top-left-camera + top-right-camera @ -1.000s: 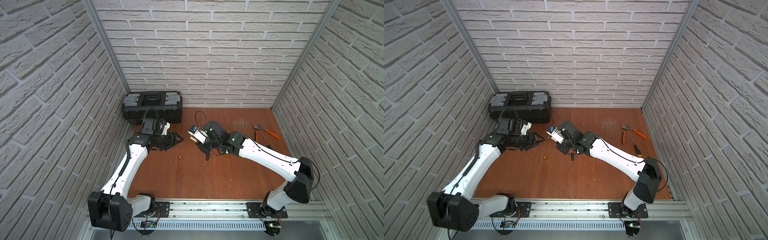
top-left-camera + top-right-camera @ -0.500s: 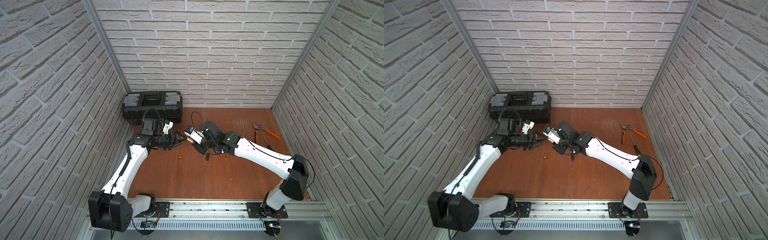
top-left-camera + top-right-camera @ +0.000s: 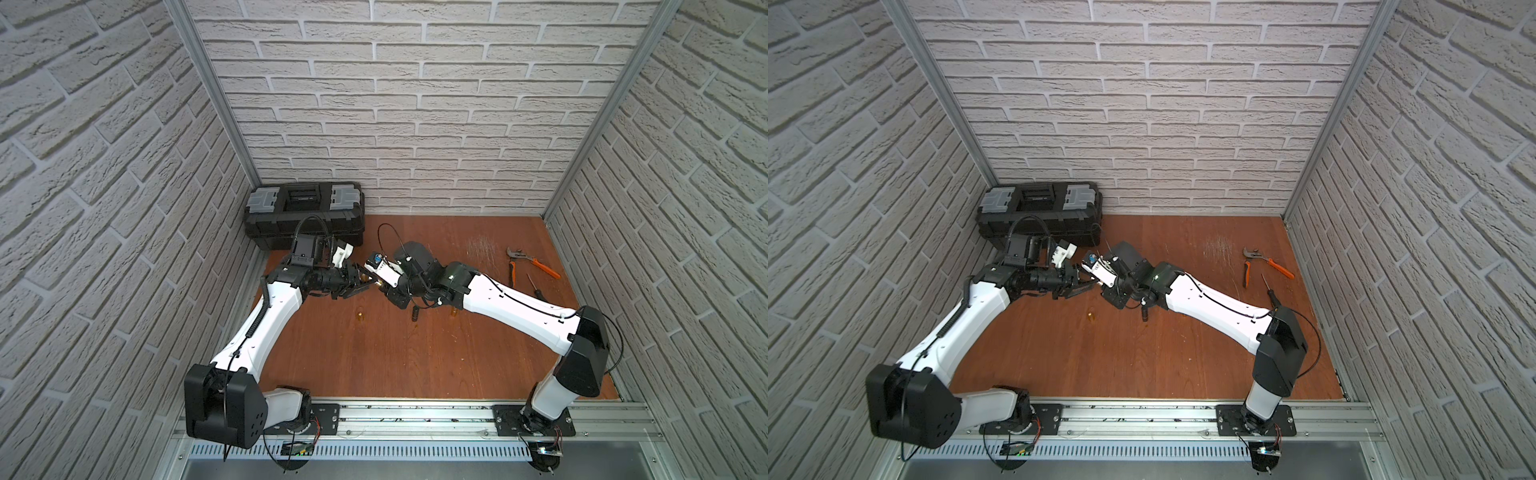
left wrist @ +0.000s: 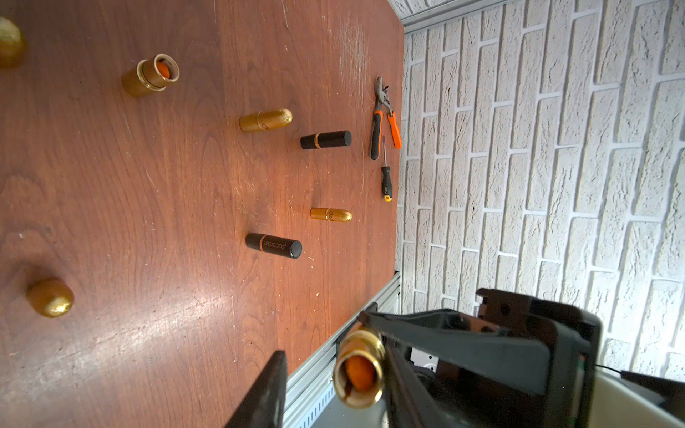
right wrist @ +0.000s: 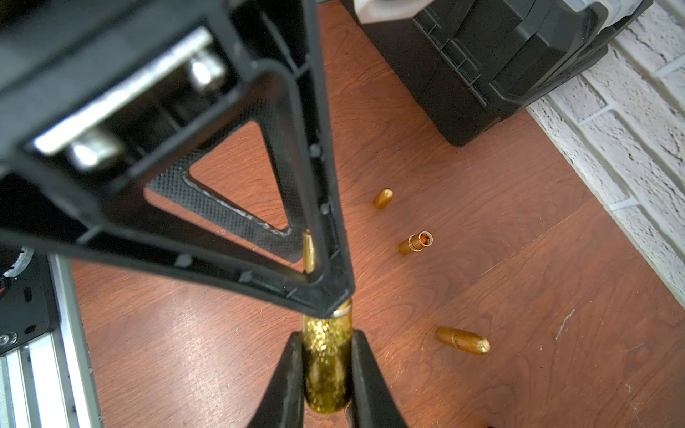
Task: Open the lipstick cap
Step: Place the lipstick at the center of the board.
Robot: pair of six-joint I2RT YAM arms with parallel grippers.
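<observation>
Lipstick (image 5: 326,367) first: where, and held by what?

Up off the worktop (image 3: 374,365), between the two arms. Pinched across its glittery gold barrel by the right hand (image 5: 326,339), clamped tight on it. Far end poked in between the fingers of the left hand (image 5: 326,302).

Left hand gripping too?

Not by the look of it. Narrowed around that end, yet with clear space on one side in the left wrist view, so counted as loosely open, not pinching.

Cap off, then?

Seemingly yes for this lipstick: bare brass mouth toward the left wrist camera, orange inside, no cap on it. Probably done here, bar setting it down. Elsewhere on the worktop: a loose gold cap (image 4: 50,297), a rounded gold piece (image 4: 7,40) cut by the frame edge, likely a second cap, and an uncapped gold lipstick (image 4: 150,76). Left capped: near gold tube (image 4: 265,120), far gold tube (image 4: 331,215), far black tube (image 4: 325,139), near black tube (image 4: 273,245). Hard to say whether meant for opening as well.

Anything readable?

"LESXCOCO" in gold along the near black tube. Small mark at the join of each gold tube, too small to read. Same for the print on the screwdriver (image 4: 385,178) handle. Nothing legible on the toolbox (image 3: 270,224).
</observation>
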